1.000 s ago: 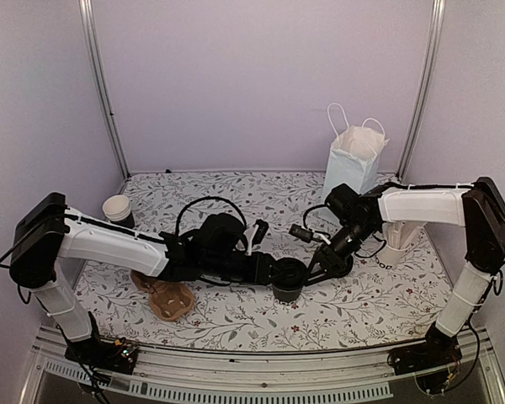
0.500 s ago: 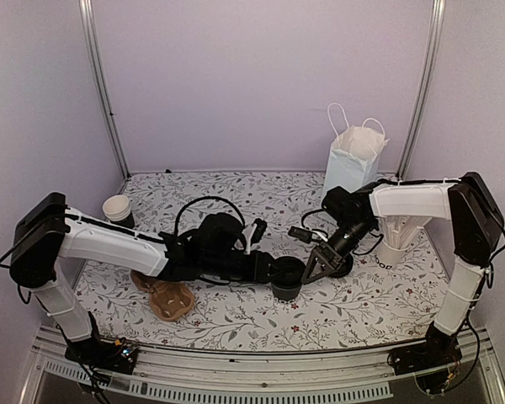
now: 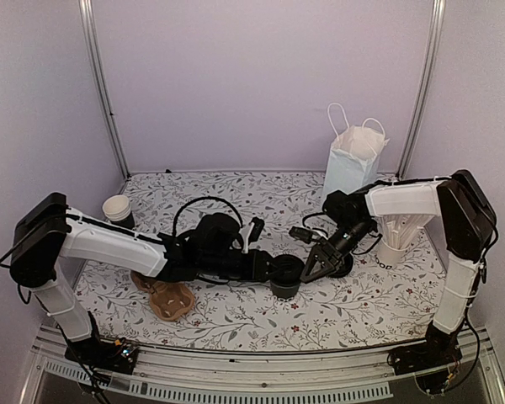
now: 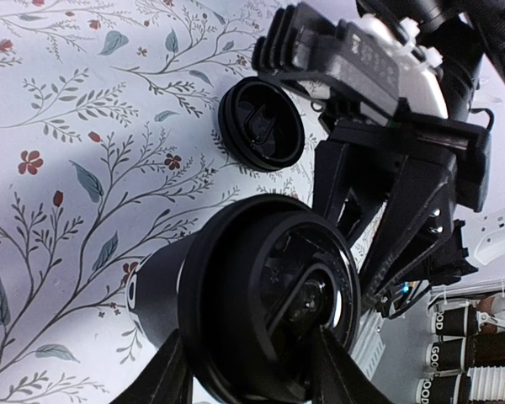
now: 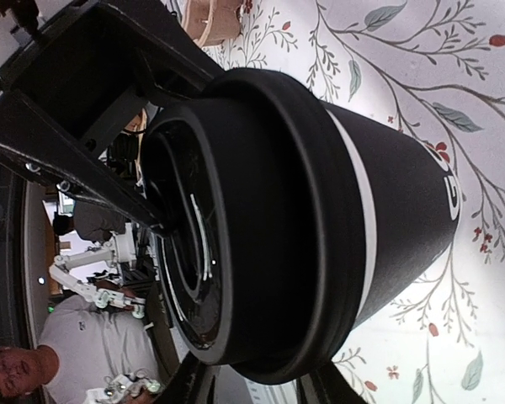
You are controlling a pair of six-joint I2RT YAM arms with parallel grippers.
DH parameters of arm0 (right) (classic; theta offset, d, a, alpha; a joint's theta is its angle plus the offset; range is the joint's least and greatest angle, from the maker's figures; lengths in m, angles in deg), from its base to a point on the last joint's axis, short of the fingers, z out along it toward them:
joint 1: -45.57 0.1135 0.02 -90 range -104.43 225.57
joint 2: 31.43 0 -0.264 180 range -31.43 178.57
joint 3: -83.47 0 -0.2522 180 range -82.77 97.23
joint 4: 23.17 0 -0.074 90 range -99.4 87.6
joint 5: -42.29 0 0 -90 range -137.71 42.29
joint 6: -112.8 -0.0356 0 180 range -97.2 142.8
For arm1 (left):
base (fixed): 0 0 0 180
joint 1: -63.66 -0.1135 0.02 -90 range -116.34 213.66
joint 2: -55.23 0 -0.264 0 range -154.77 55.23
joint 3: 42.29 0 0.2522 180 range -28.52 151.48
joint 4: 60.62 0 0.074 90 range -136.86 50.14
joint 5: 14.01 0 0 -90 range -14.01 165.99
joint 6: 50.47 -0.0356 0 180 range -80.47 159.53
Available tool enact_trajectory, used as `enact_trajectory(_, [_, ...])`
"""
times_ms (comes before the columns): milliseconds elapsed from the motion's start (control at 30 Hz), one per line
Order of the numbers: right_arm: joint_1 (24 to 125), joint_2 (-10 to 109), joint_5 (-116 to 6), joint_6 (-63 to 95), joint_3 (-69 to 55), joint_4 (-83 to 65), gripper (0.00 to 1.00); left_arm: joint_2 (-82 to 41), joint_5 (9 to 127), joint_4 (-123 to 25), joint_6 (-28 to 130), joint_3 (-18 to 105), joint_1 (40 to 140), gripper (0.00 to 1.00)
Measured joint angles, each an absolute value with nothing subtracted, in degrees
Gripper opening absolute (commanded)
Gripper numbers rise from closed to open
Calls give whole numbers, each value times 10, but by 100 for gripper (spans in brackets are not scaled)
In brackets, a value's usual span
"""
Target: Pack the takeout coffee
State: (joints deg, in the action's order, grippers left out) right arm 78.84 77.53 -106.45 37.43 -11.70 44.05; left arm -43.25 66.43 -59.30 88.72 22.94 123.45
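Note:
The takeout coffee [image 3: 284, 289] is a small black paper cup with its black lid [image 3: 288, 269] on top, standing at the table's middle front. My left gripper [image 3: 269, 271] reaches in from the left and is shut on the cup. In the left wrist view the cup [image 4: 164, 286] and lid [image 4: 269, 303] fill the space between the fingers [image 4: 164, 374]. My right gripper [image 3: 314, 271] comes in from the right. In the right wrist view its fingers [image 5: 194, 389] flank the lid's rim [image 5: 269, 219] above the cup wall [image 5: 396, 210] and are opening.
A loose black lid [image 3: 343, 265] [image 4: 261, 124] lies on the table just right of the cup. The pale-blue paper bag [image 3: 351, 164] stands at the back right, with a white cup of stirrers [image 3: 396, 240] near it. A brown cup carrier [image 3: 168, 299] lies front left, and another cup [image 3: 118, 208] stands far left.
The right gripper's jaws have narrowed and are now opening again, and its wrist has shifted slightly. The left arm and the cup have stayed put.

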Motion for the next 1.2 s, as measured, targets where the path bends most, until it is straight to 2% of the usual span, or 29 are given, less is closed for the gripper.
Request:
enact_trajectory(233, [788, 755, -1024, 394, -117, 407, 40, -428, 675, -597, 887, 228, 1231, 41])
enact_trajectory(733, [788, 738, -974, 395, -99, 390, 31, -429, 682, -602, 890, 227, 1225, 41])
enact_trajectory(1000, [783, 755, -975, 381, -88, 396, 25, -430, 686, -610, 890, 223, 1222, 41])
enact_trajectory(1200, [779, 783, -992, 366, -63, 421, 24, -434, 686, -610, 890, 224, 1218, 40])
